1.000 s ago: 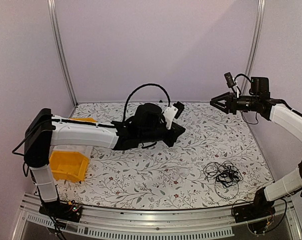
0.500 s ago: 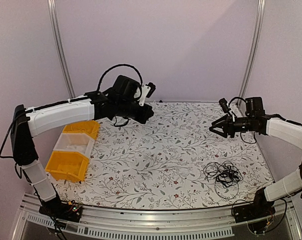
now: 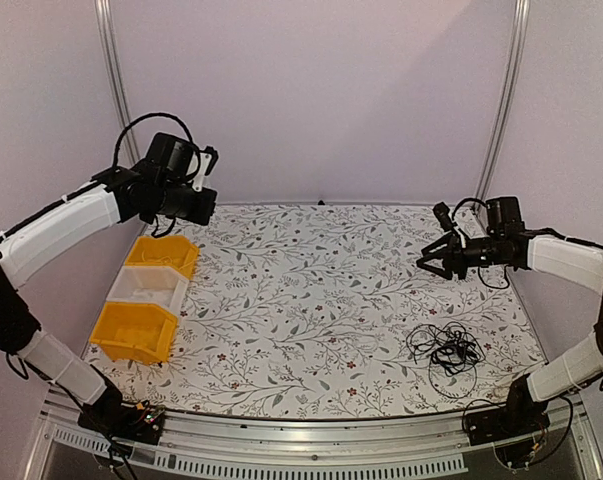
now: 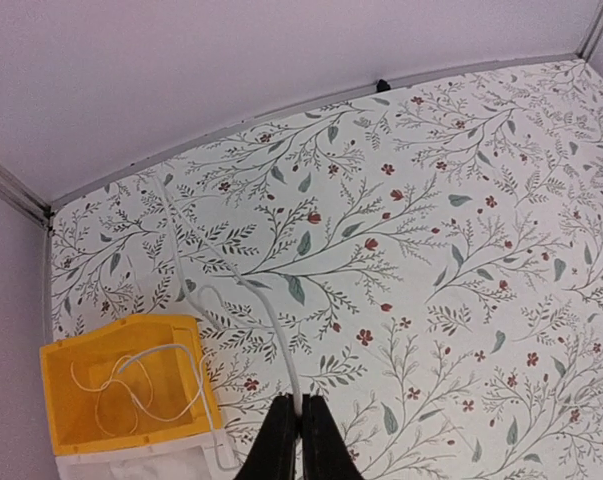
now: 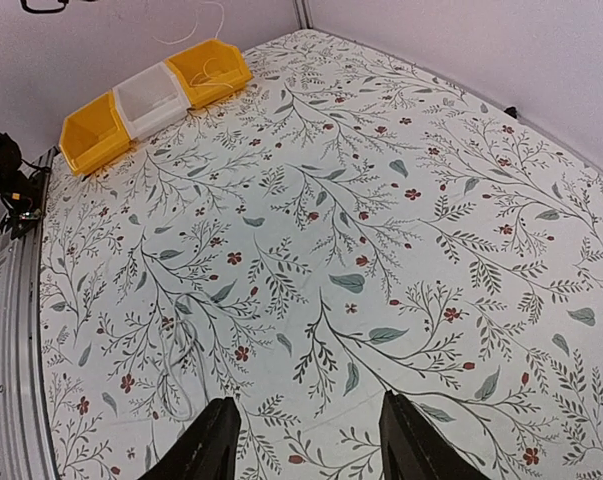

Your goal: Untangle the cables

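You are at the put-away step, as I read it. Your left gripper (image 4: 299,410) is pressed together on a thin white wire (image 4: 273,315). The wire trails from the fingertips toward the far yellow plastic bin (image 4: 121,325), where pale loops lie. The next move, I judge, calls for releasing that wire so all of it drops inside the bin.

The main work is the loose tangle of thin black cables (image 3: 444,348). It lies on the near right part of the flower-patterned desk (image 3: 311,300), well apart from both grippers. Your right gripper (image 5: 309,420) hangs above the desk, further back than the tangle, with its jaws apart and nothing between them. It would need to come down toward the near edge and take one strand at an outer loop.

Neither wrist view shows the black tangle, and from above its strands and plugs are too fine to trace. You cannot tell whether the white wire's free end sits in the bin or hangs over its rim. A faint pale line low on the left in the right wrist view may be another wire; I cannot say
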{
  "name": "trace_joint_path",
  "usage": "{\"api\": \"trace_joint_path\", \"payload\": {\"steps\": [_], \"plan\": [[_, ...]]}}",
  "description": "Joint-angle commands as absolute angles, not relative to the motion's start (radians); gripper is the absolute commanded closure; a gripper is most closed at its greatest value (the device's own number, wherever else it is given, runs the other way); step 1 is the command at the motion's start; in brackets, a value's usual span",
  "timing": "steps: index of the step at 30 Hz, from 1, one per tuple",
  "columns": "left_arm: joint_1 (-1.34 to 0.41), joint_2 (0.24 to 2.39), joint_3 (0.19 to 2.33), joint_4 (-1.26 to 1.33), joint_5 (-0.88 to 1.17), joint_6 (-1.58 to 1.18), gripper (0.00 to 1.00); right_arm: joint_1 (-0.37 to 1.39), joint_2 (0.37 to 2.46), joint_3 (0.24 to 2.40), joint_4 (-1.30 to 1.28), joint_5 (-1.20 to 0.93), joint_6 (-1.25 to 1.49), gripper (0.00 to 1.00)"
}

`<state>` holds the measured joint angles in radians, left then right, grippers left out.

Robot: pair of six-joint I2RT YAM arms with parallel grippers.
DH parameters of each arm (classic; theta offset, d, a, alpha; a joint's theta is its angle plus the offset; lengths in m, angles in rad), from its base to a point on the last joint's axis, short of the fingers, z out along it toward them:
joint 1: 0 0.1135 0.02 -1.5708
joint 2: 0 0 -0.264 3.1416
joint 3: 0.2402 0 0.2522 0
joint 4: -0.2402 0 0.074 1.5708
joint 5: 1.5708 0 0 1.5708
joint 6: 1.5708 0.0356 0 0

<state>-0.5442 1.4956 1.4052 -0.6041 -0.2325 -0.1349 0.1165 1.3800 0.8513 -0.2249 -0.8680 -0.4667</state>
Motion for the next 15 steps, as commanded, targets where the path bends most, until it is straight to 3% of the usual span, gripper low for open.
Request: {"api": "trace_joint_path", "payload": {"steps": [1, 15], "plan": [[-0.455, 1.428, 1.341, -0.646, -0.297, -0.06, 1.0, 0.113, 1.403, 0.862, -0.25, -0.864, -0.495, 0.48], [-0.113, 1.395, 1.218, -0.61, -0.153, -0.002, 1.0, 0.113, 1.41, 0.865, -0.272, -0.857, -0.523, 0.47]]}}
